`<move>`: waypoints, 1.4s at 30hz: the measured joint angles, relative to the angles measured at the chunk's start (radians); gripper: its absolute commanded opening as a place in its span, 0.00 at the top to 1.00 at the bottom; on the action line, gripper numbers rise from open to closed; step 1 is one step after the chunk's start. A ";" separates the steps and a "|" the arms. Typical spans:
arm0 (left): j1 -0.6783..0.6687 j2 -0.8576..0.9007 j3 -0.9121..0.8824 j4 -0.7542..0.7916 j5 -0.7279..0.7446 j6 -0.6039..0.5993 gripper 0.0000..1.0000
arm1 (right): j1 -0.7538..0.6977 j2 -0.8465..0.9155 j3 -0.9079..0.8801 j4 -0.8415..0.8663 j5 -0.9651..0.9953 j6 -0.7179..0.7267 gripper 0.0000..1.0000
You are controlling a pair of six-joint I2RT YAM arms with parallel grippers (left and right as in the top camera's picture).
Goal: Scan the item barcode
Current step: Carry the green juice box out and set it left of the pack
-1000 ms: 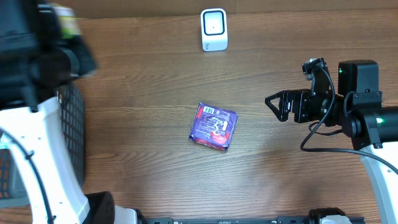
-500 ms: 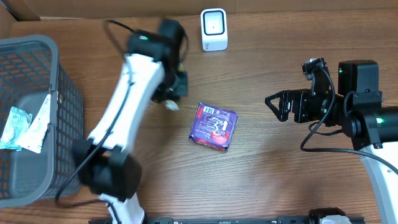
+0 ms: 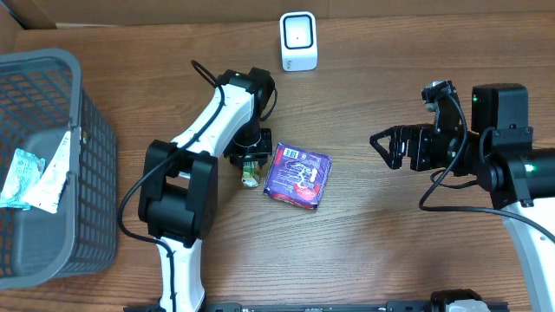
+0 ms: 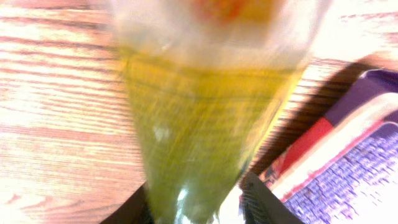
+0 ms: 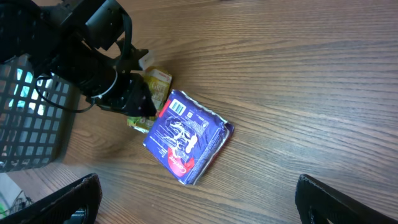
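A small green-yellow packet [image 3: 250, 174] lies on the wooden table just left of a purple packet [image 3: 298, 176] whose barcode faces up. My left gripper [image 3: 250, 159] stands over the green-yellow packet. In the left wrist view that packet [image 4: 205, 124] fills the frame, blurred, between the fingers of the left gripper [image 4: 196, 200], with a pale gap at the right finger, so the jaws are open around it. The purple packet [image 4: 348, 162] is right beside it. My right gripper [image 3: 381, 147] hovers open and empty to the right. The white scanner [image 3: 298, 41] stands at the back.
A dark mesh basket [image 3: 91, 165] sits at the left edge with a light blue packet [image 3: 33, 178] inside. The right wrist view shows the purple packet [image 5: 186, 137], the basket [image 5: 25, 124] and the left arm beside them.
My left arm swung from over the basket to the table's middle and set the green-yellow packet down beside the purple one, its jaws parting. The right arm stayed still.
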 measured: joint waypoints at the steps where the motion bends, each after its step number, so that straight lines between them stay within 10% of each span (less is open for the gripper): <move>1: 0.000 0.003 0.000 0.000 0.001 0.001 0.46 | 0.000 0.000 0.000 0.000 0.000 0.000 0.00; 11: 0.003 0.006 0.091 -0.137 -0.030 -0.003 0.35 | 0.000 0.000 0.000 0.000 0.000 0.000 0.00; 23: 0.092 -0.043 0.742 -0.401 -0.103 -0.002 0.29 | 0.000 0.000 0.000 -0.001 0.000 0.000 0.00; 42: 0.910 -0.514 0.601 -0.392 -0.074 -0.002 0.10 | 0.000 0.000 0.000 -0.028 0.001 0.000 0.00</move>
